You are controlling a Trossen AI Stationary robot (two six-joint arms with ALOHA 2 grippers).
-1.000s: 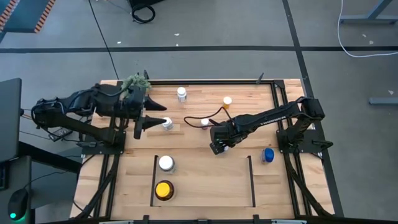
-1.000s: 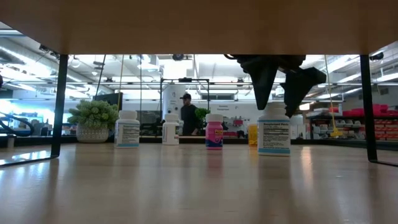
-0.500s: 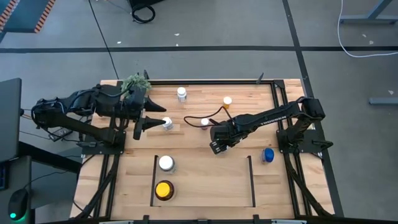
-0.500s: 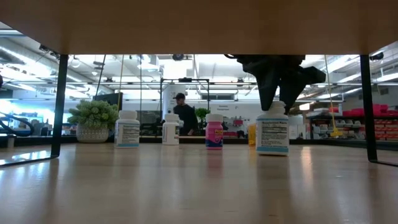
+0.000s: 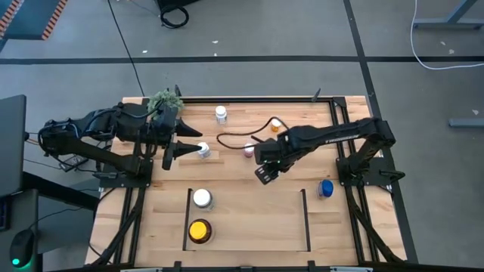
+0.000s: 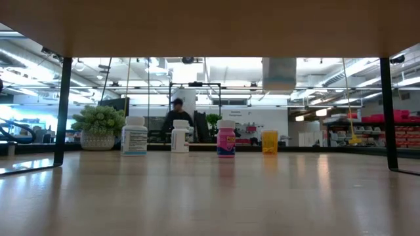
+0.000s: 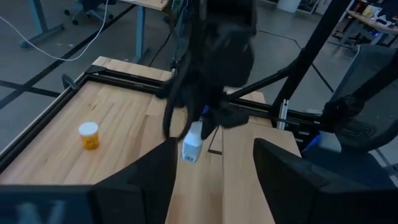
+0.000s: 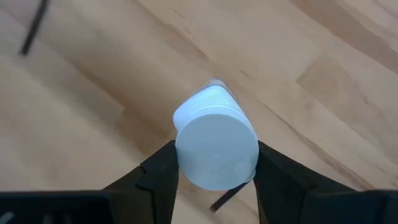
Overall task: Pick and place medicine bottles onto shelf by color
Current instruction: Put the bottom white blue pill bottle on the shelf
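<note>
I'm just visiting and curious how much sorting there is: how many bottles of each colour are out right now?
White bottles: 4, counting the lifted white bottle in the right gripper
Pink bottle: 1
Orange bottle: 1
Yellow-capped bottle: 1
Blue bottle: 1
Total: 8

A robotics lab or workshop: the light wooden plank surface edged with black metal framing stands on a bare grey concrete floor crossed by dark tape lines and loose cables. Level across it, a large open hall shows, with long ceiling strip lights, shelving stacked with red bins, and a person in dark clothing standing in the background
</note>
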